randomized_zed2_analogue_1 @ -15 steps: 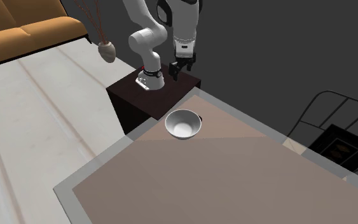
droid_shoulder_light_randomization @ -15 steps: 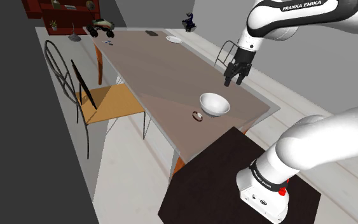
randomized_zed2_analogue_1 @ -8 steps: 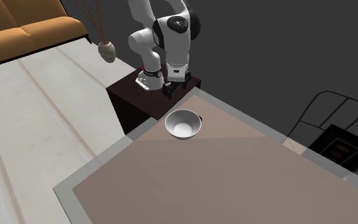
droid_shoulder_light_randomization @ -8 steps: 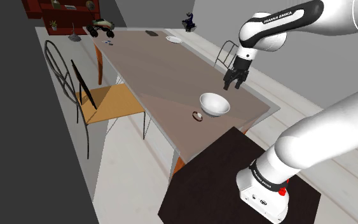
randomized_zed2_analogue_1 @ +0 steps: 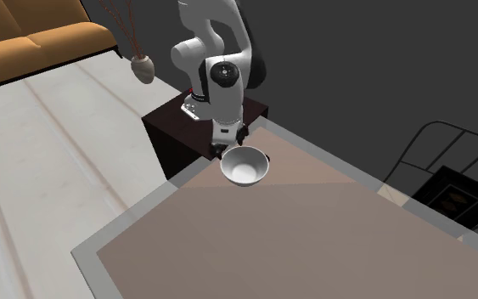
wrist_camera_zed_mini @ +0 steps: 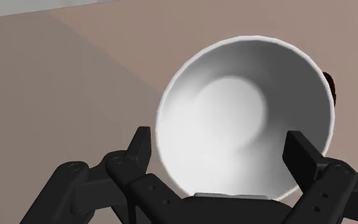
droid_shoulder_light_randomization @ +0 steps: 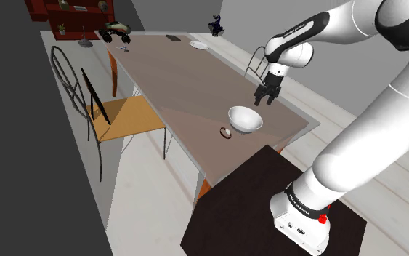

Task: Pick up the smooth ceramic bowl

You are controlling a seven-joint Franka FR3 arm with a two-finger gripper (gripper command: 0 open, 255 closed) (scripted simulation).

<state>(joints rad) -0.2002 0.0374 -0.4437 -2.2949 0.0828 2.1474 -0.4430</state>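
Dark stand [droid_shoulder_light_randomization: 257, 207] w/ the arm's white base sits nearest. Just past it, the table [droid_shoulder_light_randomization: 173, 80]. White bowl [droid_shoulder_light_randomization: 245, 118] stands upright nr the table's stand-side end, a small round dark-red item [droid_shoulder_light_randomization: 226, 132] just beside it. Gripper [droid_shoulder_light_randomization: 266, 100] hovers over the bowl's far rim, pointing down. Wrist view: fingers [wrist_camera_zed_mini: 141, 141] spread wide, the bowl [wrist_camera_zed_mini: 247, 114] seen btwn them, not clasped. Further back, an orange-seat chair [droid_shoulder_light_randomization: 123, 116] at the table's side. At the far end, a small plate [droid_shoulder_light_randomization: 198, 45].
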